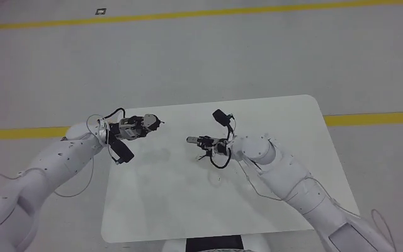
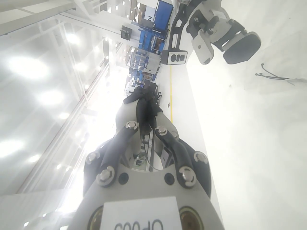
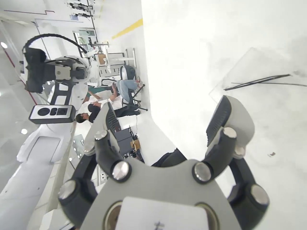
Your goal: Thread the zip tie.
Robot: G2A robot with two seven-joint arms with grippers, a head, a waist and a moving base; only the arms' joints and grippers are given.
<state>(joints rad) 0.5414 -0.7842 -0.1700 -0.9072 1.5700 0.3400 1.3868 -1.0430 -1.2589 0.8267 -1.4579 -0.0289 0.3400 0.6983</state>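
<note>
Right pincer (image 3: 166,102) spread wide, hovering over the middle of the counter (image 1: 252,208), well in from the near and right edges. Zip ties (image 3: 259,81), thin and black, lie flat on the counter just past its fingertips, on a clear sheet (image 3: 230,72). Left pincer (image 2: 144,101) pressed together, up off the surface by the counter's left edge toward the far corner; can't tell if anything is pinched. Pincers stand apart, gap between them. Yellow floor line (image 1: 359,118) beyond the right edge.
</note>
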